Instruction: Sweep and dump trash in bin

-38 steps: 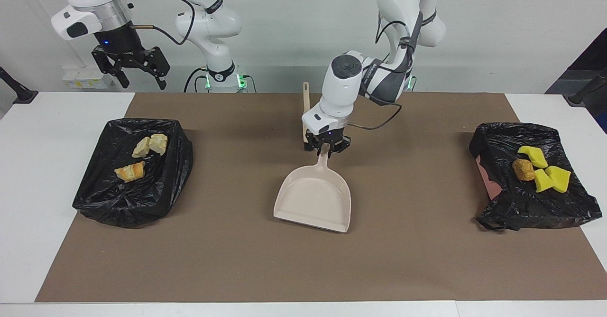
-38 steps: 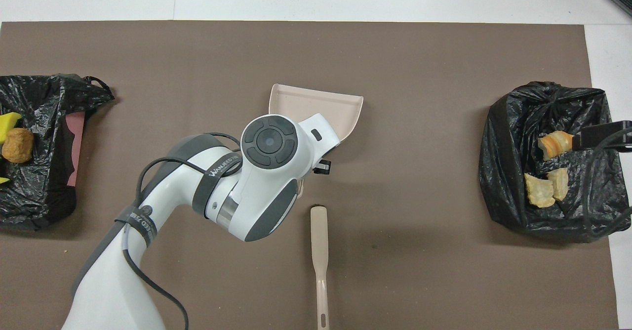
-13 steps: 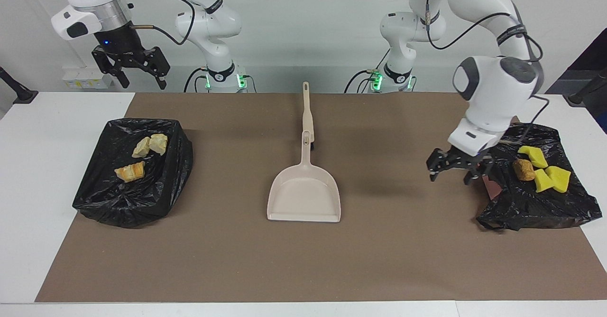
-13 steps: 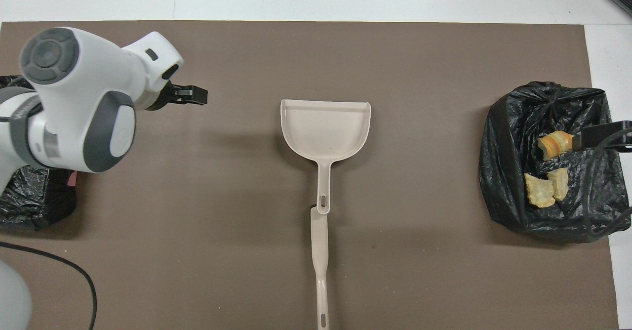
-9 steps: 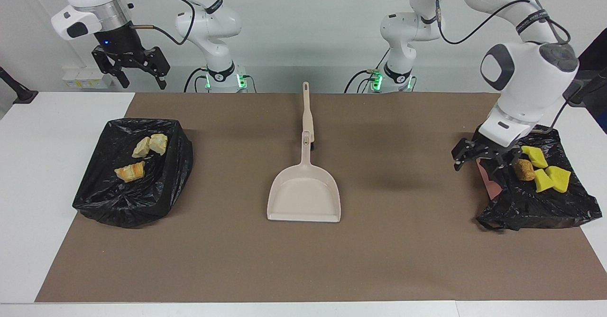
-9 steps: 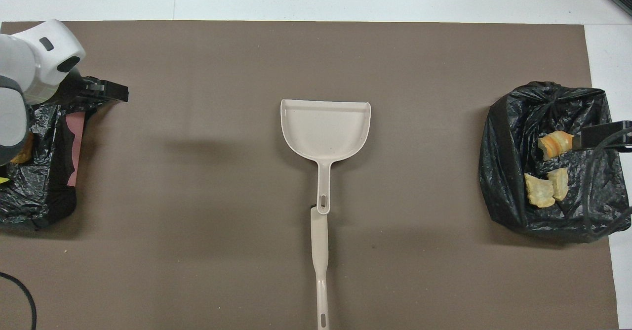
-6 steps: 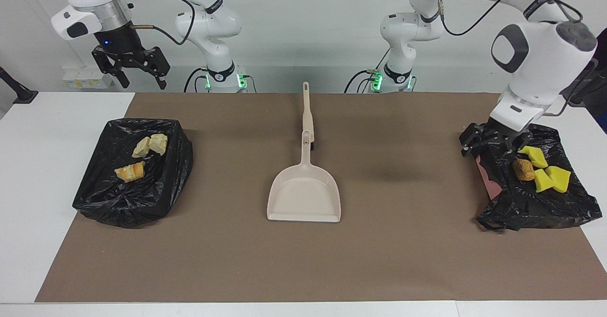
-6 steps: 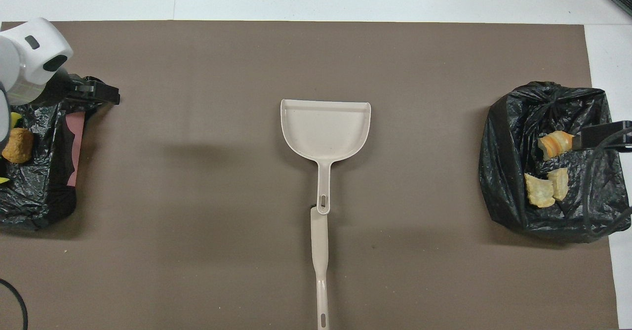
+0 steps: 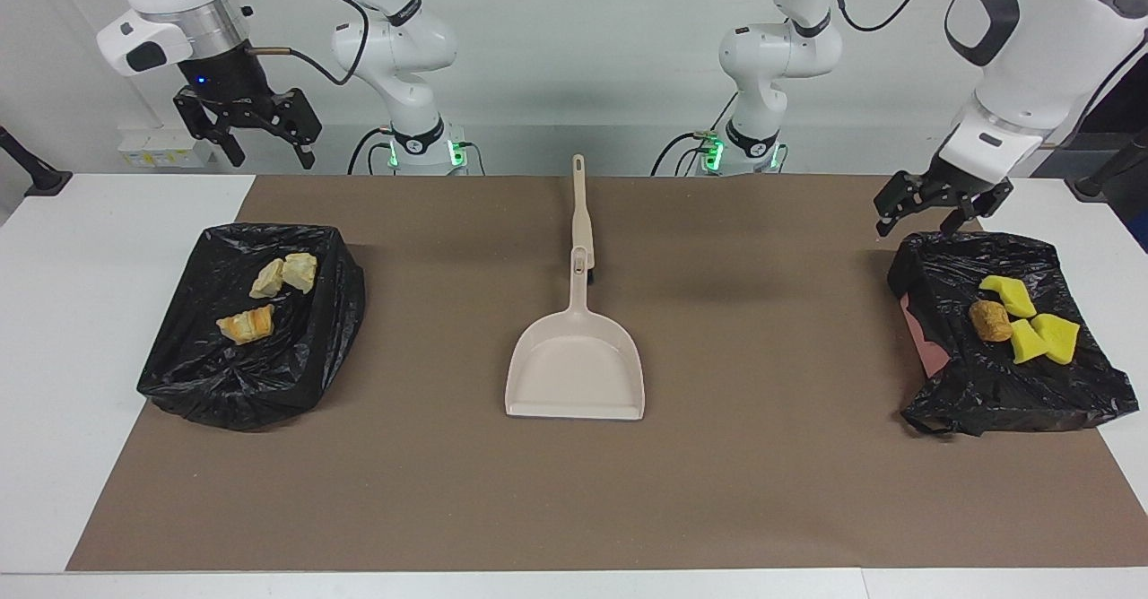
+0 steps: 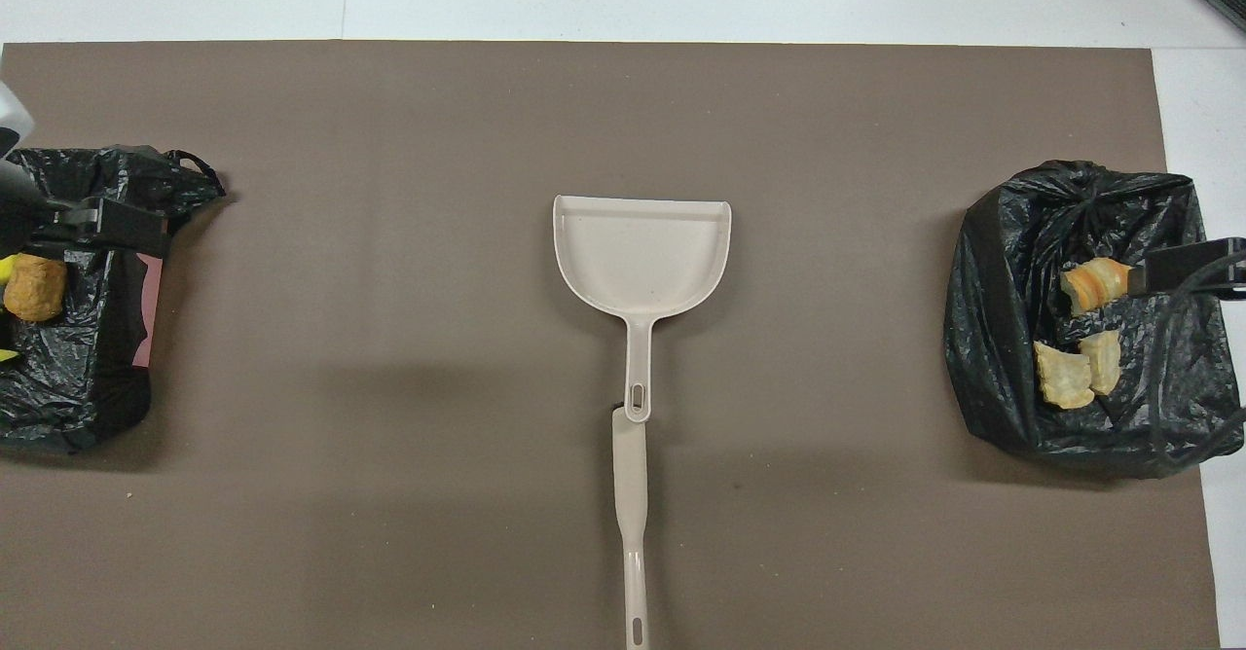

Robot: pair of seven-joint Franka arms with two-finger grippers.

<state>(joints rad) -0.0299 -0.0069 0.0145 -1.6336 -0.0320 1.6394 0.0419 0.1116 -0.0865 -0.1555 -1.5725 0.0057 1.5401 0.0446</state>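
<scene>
The trash lies in two black-bagged bins. Three golden-orange chunks (image 9: 247,324) rest in the bin (image 9: 179,375) at the right arm's end. Yellow spongy pieces (image 9: 1045,336) and a brown lump (image 9: 989,321) rest in the bin (image 9: 1004,393) at the left arm's end. My left gripper (image 9: 924,221) hangs open and empty over that bin's edge nearest the mat's middle. My right gripper (image 9: 269,152) waits open, high over the bin at the right arm's end. The beige dustpan (image 9: 574,375) lies flat mid-mat.
A beige brush (image 9: 581,213) lies on the brown mat (image 9: 762,491), in line with the dustpan's handle and nearer to the robots. A pink patch (image 9: 924,339) shows at the torn side of the bin at the left arm's end.
The left gripper let go of the dustpan handle, swung to the bin at its own end, then rose over that bin's inner edge. The dustpan now lies straight. The right arm stayed still.
</scene>
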